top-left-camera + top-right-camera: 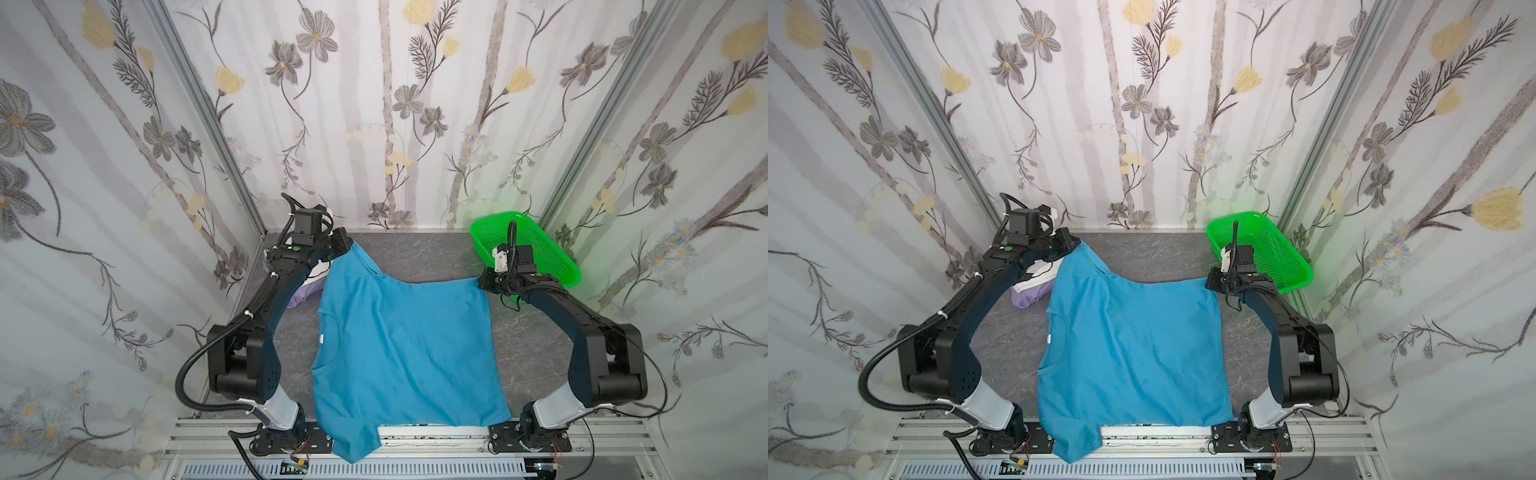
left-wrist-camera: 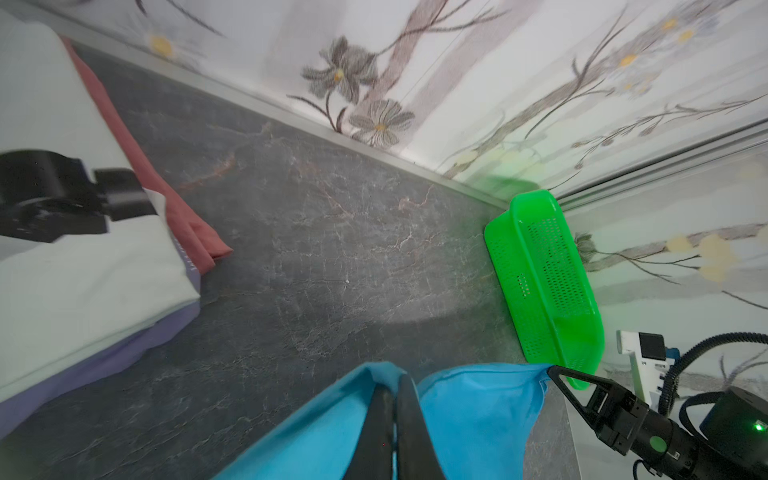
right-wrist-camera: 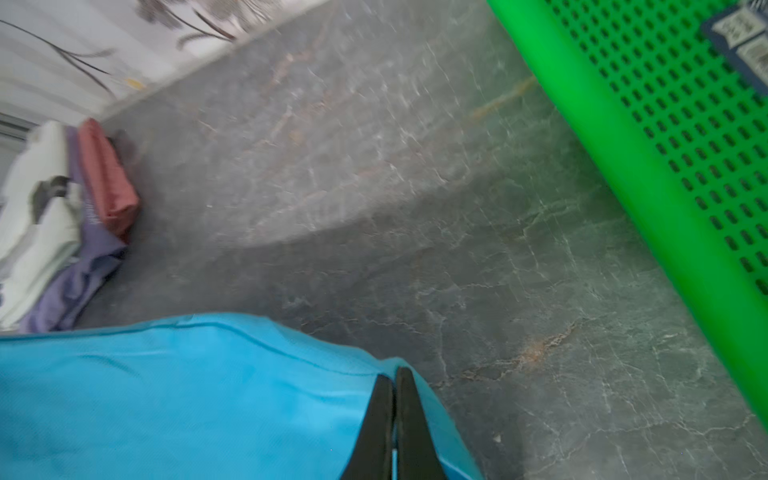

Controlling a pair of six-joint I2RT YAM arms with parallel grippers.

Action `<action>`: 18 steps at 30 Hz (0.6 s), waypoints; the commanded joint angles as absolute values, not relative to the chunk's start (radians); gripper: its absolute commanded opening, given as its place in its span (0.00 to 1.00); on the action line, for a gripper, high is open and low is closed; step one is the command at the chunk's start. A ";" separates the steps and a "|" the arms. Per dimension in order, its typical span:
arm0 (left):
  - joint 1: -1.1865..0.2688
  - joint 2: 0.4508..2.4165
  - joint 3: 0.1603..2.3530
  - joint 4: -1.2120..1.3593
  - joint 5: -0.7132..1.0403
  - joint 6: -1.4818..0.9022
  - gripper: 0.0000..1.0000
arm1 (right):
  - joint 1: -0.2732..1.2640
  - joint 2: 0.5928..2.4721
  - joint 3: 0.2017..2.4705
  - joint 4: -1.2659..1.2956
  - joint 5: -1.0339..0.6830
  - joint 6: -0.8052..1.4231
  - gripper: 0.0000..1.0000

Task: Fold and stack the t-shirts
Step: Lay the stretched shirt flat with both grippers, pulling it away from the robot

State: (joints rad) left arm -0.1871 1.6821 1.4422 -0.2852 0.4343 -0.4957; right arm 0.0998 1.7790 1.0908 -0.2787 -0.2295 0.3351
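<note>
The blue shirt (image 1: 407, 345), clenched at its far edge by left pincer (image 2: 394, 380) and right pincer (image 3: 394, 374), is being spread; flat lowering onto the bench (image 1: 415, 257) seems required.

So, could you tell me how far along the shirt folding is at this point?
Done: a white shirt, a lavender shirt and a pinkish-red shirt lie folded together at the far left. In hand: the blue t-shirt lies spread out, unfolded, with the left gripper and right gripper each shut on a far corner. Left: folding it and adding it to them.
</note>
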 commanded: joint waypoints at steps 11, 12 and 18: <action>-0.215 2.012 1.665 -0.196 0.451 -0.501 0.00 | 0.086 1.924 1.235 -0.209 0.034 0.332 0.00; -0.217 2.021 1.666 -0.194 0.449 -0.505 0.00 | 0.085 1.932 1.248 -0.209 0.036 0.329 0.00; -0.217 1.954 1.574 -0.131 0.373 -0.530 0.00 | 0.072 1.916 1.286 -0.187 0.030 0.235 0.00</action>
State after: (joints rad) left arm -0.2180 1.9896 1.6054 -0.1875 0.4240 -0.5068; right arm 0.0788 1.9270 1.2671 -0.2428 0.0036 0.2913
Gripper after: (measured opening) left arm 0.054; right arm 0.049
